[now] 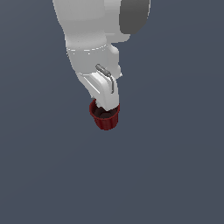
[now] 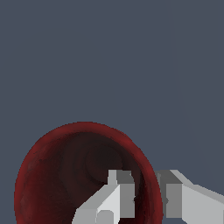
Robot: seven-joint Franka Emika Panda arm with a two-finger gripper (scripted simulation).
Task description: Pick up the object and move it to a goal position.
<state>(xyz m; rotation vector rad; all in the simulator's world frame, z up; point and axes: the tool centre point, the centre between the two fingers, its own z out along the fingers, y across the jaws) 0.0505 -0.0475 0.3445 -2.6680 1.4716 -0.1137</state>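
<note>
Dark red and ribbed, a small cup point(image 1: 105, 118) is sitting near the middle of the exterior view, tapering toward its base, with a dark brownish inside. Plain slate-blue ground is filling the view on every side of it, and no edge or shadow is showing whether the cup is resting on that ground or hanging above it. A white robot arm point(image 1: 94, 43) is reaching down from the top of the view, and its hand point(image 1: 106, 106) is meeting the cup at the rim. In the wrist view, the cup's round opening point(image 2: 83, 175) is looming large, and the hand point(image 2: 148, 201) is clamping the cup's wall: one grey-tipped finger point(image 2: 116, 197) is pressing inside the cup, the other point(image 2: 183, 197) outside, with the red rim running between them.
</note>
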